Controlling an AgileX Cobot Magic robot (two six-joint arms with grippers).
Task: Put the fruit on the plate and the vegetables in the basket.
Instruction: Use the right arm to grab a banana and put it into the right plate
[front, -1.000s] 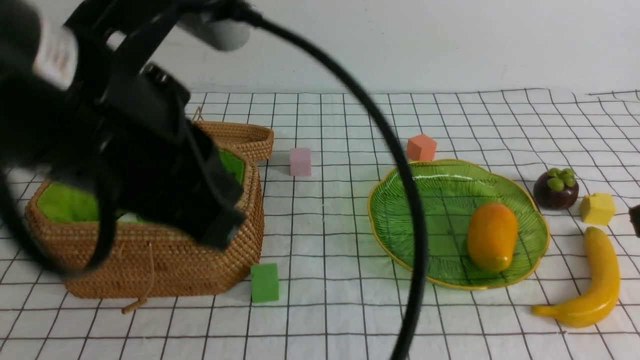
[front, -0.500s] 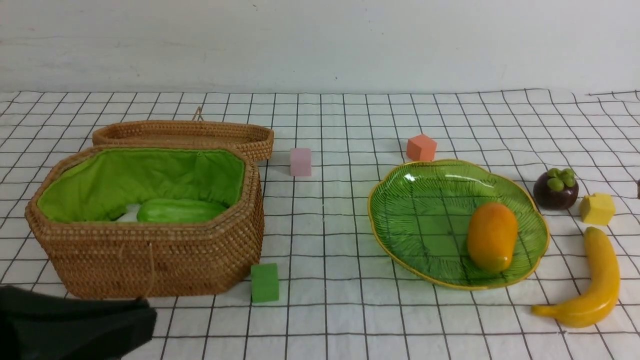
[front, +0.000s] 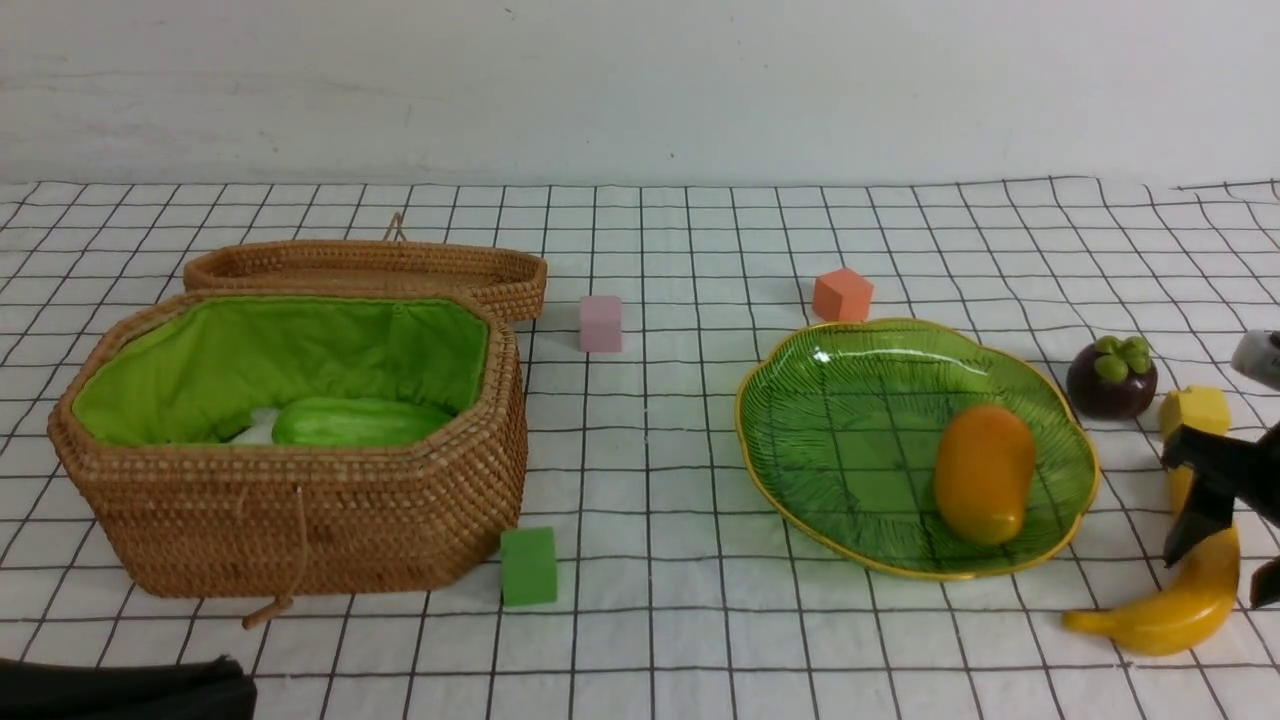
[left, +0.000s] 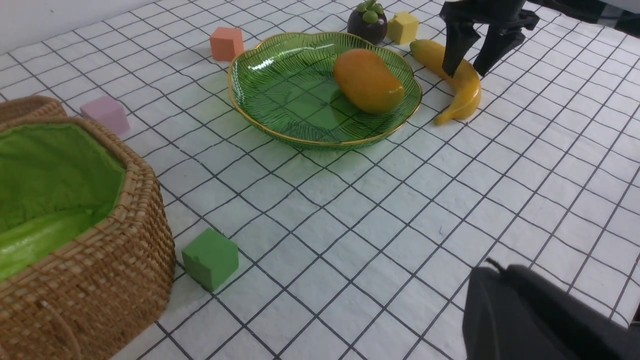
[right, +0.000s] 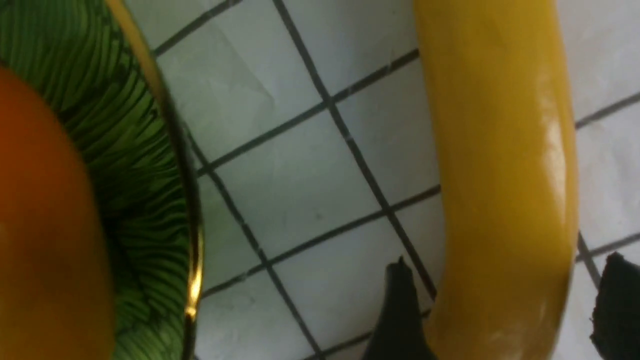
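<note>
The yellow banana (front: 1170, 615) lies on the cloth just right of the green glass plate (front: 850, 420). My right gripper (front: 1228, 560) is open and straddles the banana's middle, one finger on each side (right: 507, 280). The orange mango (front: 985, 470) rests on the plate. The dark-purple mangosteen (front: 1110, 378) stands behind the plate's right edge. The woven basket (front: 300, 510) at the left holds a light-green gourd (front: 355, 422), with a bit of white vegetable (front: 258, 430) beside it. My left gripper (left: 487, 270) is shut and empty, raised near the front-left corner.
The basket's flat lid (front: 370, 268) leans behind it. Loose cubes sit around: pink (front: 600, 323), orange (front: 842, 295), yellow (front: 1195, 408) just behind my right gripper, and green (front: 528, 565) at the basket's front corner.
My left arm has pulled away from over the basket to the front-left corner, uncovering the gourd inside. My right gripper has come in from the right over the banana and opened wider.
</note>
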